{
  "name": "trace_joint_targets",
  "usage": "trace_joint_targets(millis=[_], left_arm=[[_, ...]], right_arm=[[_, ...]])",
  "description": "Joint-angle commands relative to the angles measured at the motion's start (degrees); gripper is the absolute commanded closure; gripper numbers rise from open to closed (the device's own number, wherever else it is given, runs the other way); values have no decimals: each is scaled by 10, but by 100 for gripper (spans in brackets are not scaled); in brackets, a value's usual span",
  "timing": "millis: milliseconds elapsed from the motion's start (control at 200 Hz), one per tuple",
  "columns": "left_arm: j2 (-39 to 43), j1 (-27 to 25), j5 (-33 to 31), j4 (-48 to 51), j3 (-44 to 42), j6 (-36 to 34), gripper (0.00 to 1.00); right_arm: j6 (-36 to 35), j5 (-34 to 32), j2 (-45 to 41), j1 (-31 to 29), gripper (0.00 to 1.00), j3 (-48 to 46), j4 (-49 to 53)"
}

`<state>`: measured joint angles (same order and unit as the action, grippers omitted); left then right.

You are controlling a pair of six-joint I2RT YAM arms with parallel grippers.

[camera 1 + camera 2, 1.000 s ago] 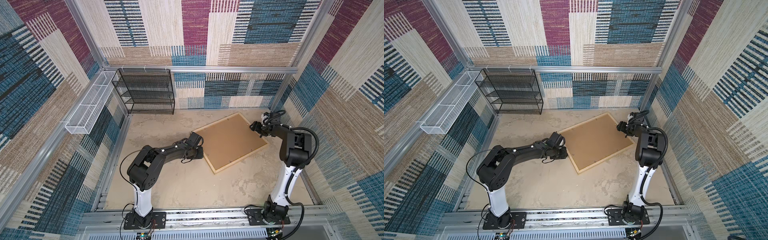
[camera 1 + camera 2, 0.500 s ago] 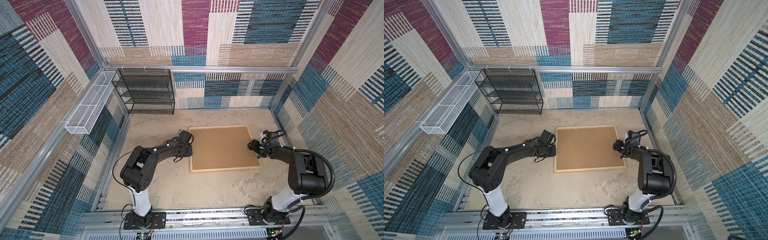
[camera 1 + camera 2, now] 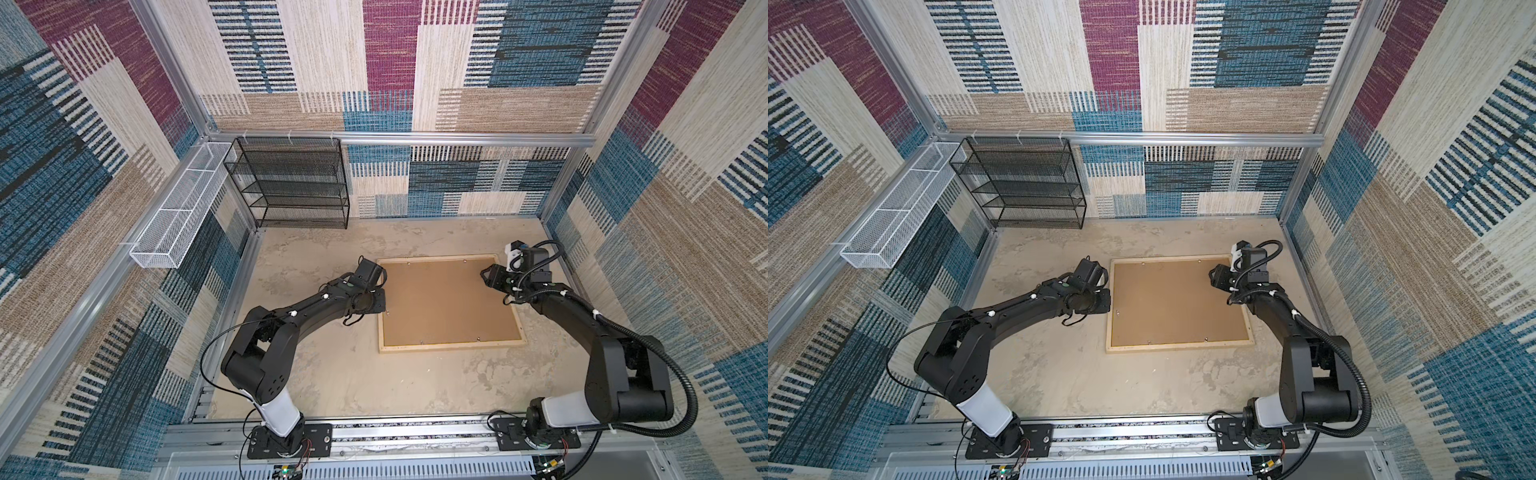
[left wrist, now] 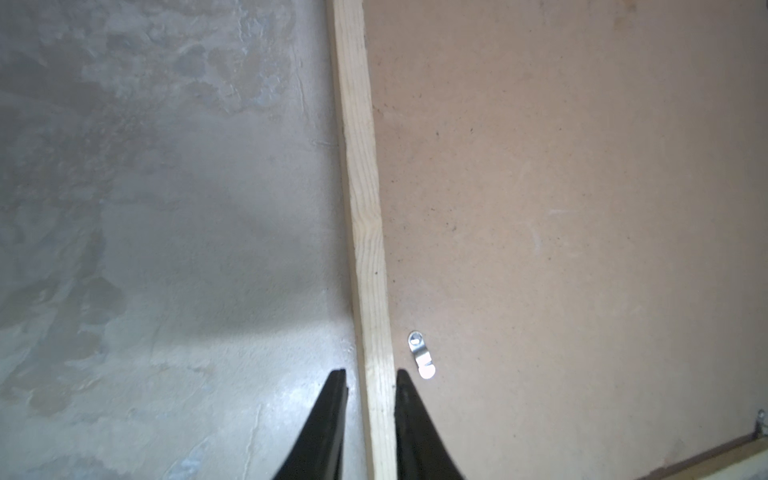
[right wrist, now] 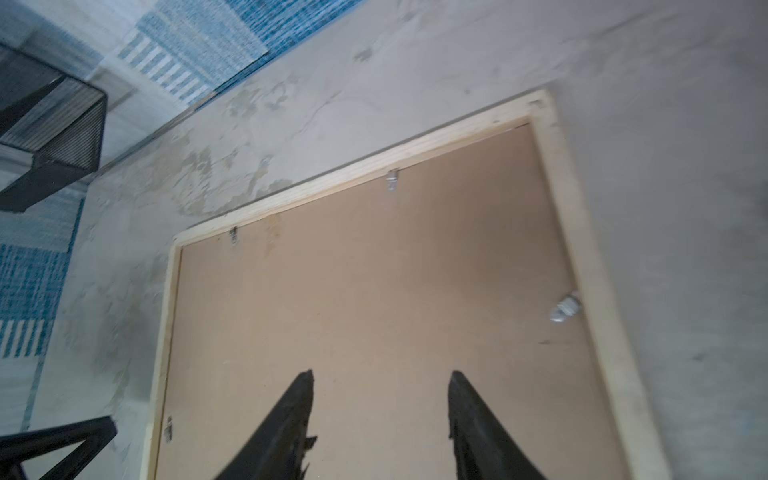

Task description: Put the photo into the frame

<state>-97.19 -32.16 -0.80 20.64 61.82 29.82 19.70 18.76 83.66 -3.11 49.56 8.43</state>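
Pale wood frame [image 3: 451,344] face-down on floor, brown back up

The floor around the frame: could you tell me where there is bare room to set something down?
Bare floor lies between the frame and the front rail, and between the frame and the black shelf. It is crowded at the frame's sides: the left gripper straddles one bar, and the right gripper hovers over the backing board.

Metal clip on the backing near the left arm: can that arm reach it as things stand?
Probably yes. The clip lies uncovered right beside the left tool, but that tool straddles the frame bar and would need to lift clear first.
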Motion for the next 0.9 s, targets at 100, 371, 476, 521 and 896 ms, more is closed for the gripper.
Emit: trace_joint_targets(millis=[100, 371, 476, 521, 896], left_arm=[[-6, -3, 8, -1, -17, 13, 80], [-23, -4, 8, -2, -19, 20, 84], [-31, -4, 8, 9, -14, 18, 86], [-31, -4, 8, 9, -14, 18, 86], [-36, -6, 10, 10, -12, 12, 87]], right_arm=[[60, 74, 77, -117, 69, 5, -98], [94, 109, 206, -256, 94, 55, -149], [99, 113, 242, -288, 100, 78, -152], [102, 116, 255, -297, 100, 83, -156], [127, 137, 326, -341, 100, 93, -183]])
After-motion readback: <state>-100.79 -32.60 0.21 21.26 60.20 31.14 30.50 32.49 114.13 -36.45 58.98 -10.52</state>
